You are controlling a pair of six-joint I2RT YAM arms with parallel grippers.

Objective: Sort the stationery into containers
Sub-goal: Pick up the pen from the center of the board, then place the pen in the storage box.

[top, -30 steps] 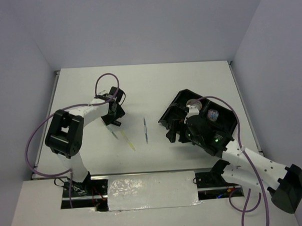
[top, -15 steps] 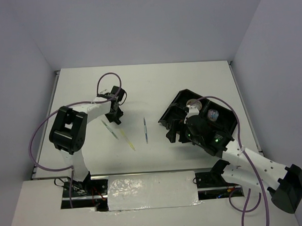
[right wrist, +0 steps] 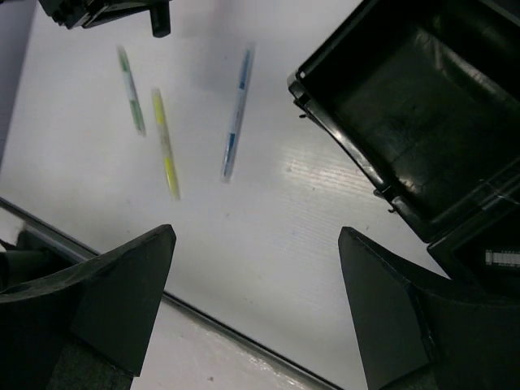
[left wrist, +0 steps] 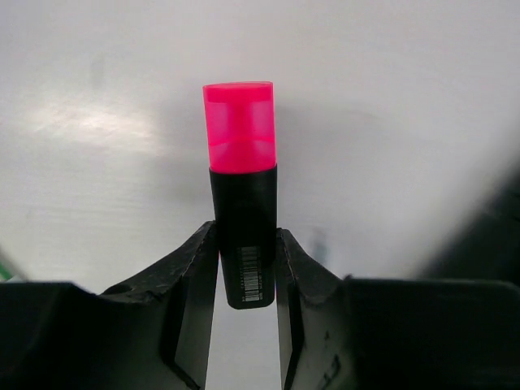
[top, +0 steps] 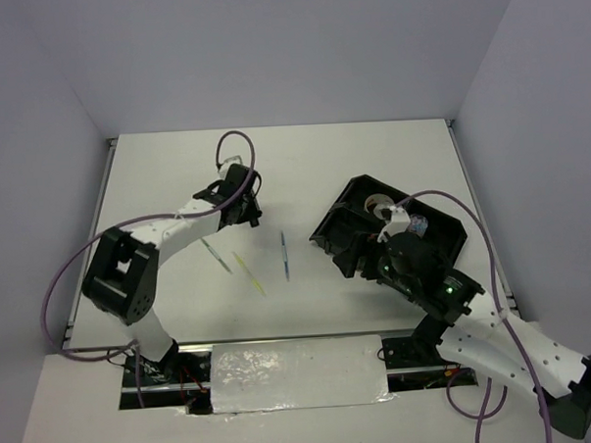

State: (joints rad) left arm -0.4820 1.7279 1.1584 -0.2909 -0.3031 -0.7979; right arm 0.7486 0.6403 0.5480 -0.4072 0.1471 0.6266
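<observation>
On the right side of the white worktop (top: 303,162), a black organizer tray (right wrist: 390,97) is sitting askew, with a clear tape roll (top: 377,205) lying in a far compartment. The left claw (left wrist: 245,244) is pinching a stubby black highlighter (left wrist: 242,215) with a translucent pink cap, left of centre. The right claw (right wrist: 256,276) is gaping wide beside the tray, gripping nothing. A green pen (right wrist: 130,89), a yellow pen (right wrist: 166,142) and a blue pen (right wrist: 236,114) are lying between the two claws.

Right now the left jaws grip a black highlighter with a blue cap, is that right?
Not quite. The cap is pink, not blue, as the left wrist view shows. The left jaws do grip a black highlighter.
</observation>
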